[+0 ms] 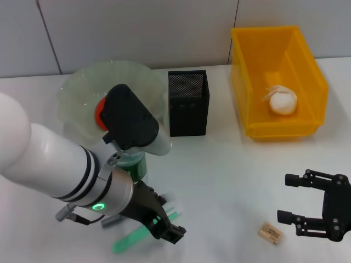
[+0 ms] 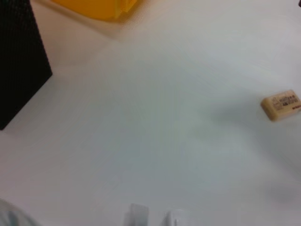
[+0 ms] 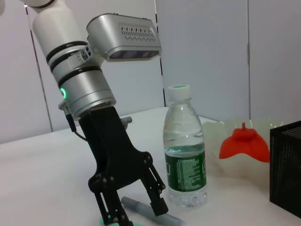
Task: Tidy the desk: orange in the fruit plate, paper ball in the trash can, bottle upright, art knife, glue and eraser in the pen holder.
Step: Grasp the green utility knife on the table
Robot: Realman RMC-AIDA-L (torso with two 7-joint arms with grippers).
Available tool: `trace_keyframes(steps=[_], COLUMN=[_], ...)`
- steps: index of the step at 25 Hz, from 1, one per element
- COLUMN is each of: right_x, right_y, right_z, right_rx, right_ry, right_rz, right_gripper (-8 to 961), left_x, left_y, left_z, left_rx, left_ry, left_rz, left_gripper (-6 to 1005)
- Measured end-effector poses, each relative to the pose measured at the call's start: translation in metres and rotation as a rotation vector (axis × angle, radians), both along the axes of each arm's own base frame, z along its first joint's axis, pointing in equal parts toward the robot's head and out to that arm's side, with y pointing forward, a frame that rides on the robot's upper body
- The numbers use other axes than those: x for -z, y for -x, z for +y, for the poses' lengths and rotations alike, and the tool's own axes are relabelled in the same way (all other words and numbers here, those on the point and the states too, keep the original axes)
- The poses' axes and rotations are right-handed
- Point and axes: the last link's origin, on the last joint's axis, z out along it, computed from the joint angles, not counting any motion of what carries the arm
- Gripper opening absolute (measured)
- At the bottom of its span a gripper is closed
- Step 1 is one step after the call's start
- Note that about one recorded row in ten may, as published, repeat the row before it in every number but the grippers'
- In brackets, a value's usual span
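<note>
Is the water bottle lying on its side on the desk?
No, in the right wrist view the water bottle stands upright on the desk, its white cap on top, beside the left gripper.
</note>
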Motion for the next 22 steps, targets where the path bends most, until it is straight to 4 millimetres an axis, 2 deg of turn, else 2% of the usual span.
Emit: trace_keyframes(steps=[6,17,22], right_x=[0.0005,0.0008,0.0010], right_y=[0.0002,-0.0003,-0.0004], right_z=[0.0001,0.0012,0.0017], right_rx=[0.000,0.003,0.004], right_ry=[0.001,-0.001,-0.002], right_rz=[0.000,-0.004,-0.005], right_gripper=[776,776,775], left_x=[0.0019,0.0036,0.0034], left_y=[-0.0006,0.0046,0.0057], left_z=[0.0015,0.0079,0.0088], left_rx=[0.000,-0.010,-0.008], left_ry=[0.009,-0.003,-0.010], left_rz=[0.014,0.053,0.067], left_gripper=[722,542,543])
